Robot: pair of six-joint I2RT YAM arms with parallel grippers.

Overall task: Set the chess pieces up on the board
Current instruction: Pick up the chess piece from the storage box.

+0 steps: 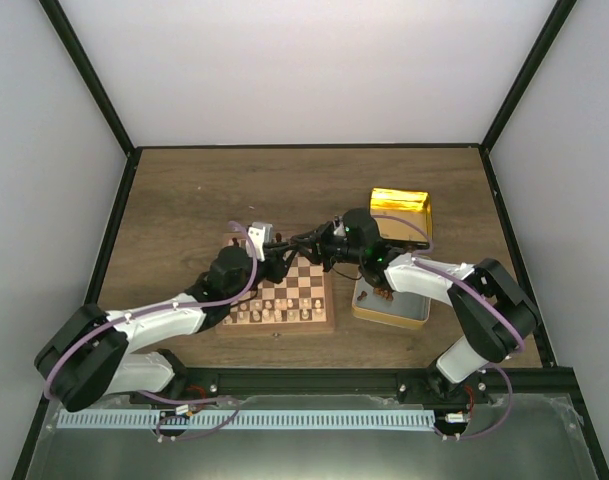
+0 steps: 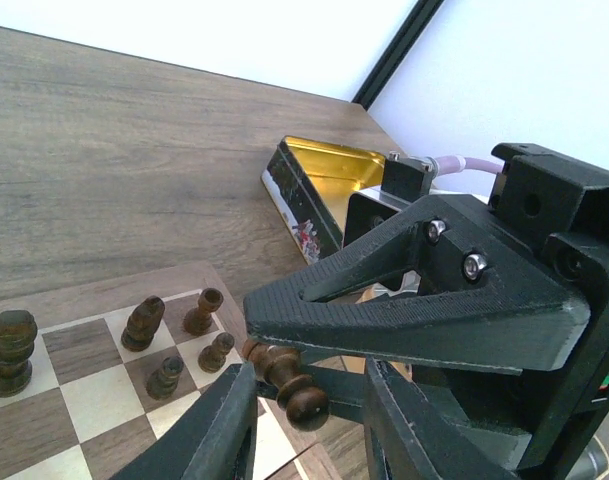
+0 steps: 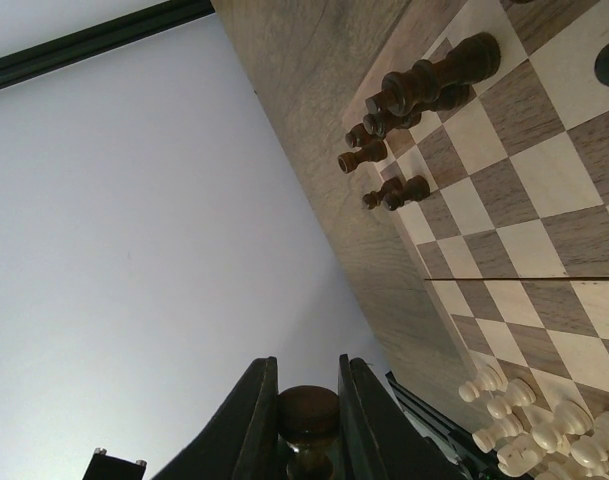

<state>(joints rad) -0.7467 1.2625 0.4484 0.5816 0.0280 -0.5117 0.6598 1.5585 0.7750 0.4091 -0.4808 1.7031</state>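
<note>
Both grippers meet above the far edge of the board (image 1: pixel 279 329). My right gripper (image 3: pixel 304 365) is shut on a dark brown pawn (image 3: pixel 307 410), whose round head shows between its fingers. In the left wrist view that pawn (image 2: pixel 289 385) lies sideways, clamped by the right gripper's fingers (image 2: pixel 404 300). It sits between the jaws of my left gripper (image 2: pixel 311 370). The left jaw is close against the pawn, while a clear gap remains on the other side. Several dark pieces (image 2: pixel 144 322) stand on the board's far corner squares (image 2: pixel 94 400).
A gold tin lid (image 1: pixel 400 210) lies open side up right of the board, and its tray (image 1: pixel 389 305) with a few dark pieces lies nearer. Cream chessmen (image 1: pixel 269 312) fill the board's near rows. Black frame posts and white walls enclose the table.
</note>
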